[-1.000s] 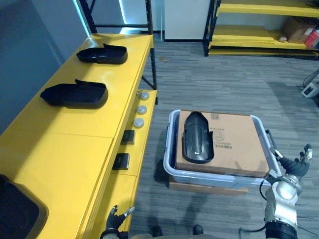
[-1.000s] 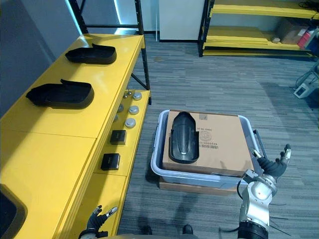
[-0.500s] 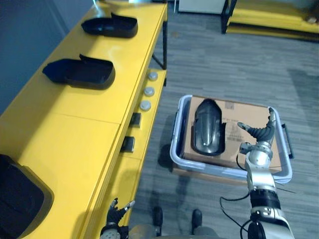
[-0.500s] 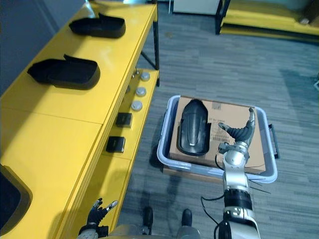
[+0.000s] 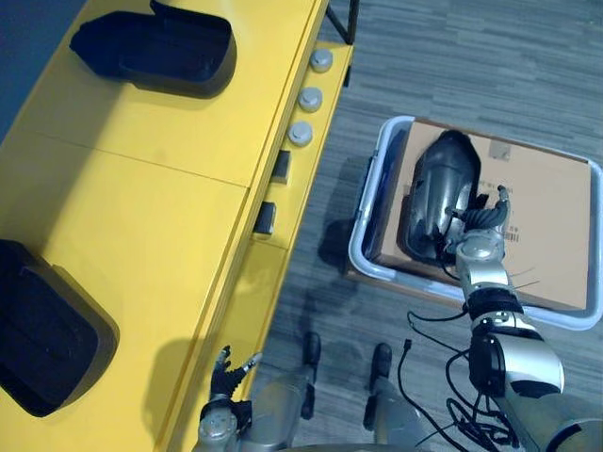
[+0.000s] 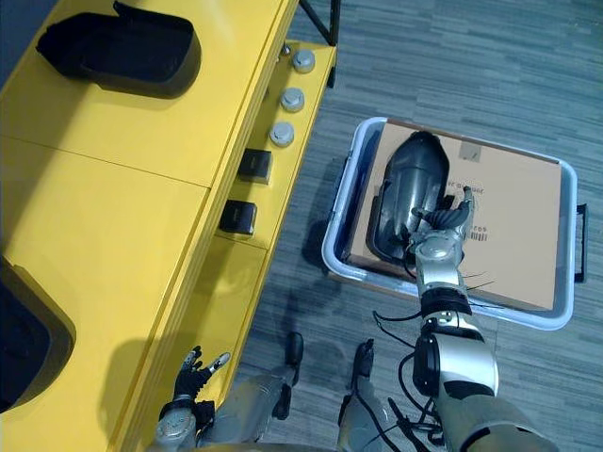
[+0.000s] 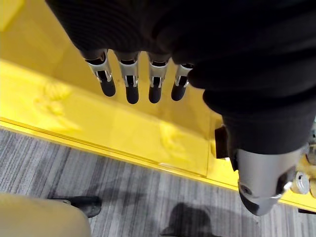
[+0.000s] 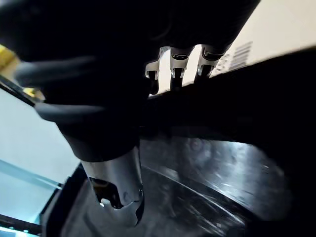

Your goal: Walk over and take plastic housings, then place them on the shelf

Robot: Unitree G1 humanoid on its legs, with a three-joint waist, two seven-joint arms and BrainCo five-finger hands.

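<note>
My right robot hand [image 5: 479, 215] spread wide over the rim of the plastic housing [image 5: 435, 188], housing on the cardboard box [image 5: 551, 221] in the bin [image 6: 568, 235], left robot hand [image 5: 229, 369] relaxed beside the desk [image 5: 170, 188] edge, open floor [image 5: 452, 56] around.

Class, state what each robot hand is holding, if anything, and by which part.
Nothing is held. The right hand is open at the edge of the black plastic housing; the left hand hangs open beside the yellow shelf.
</note>
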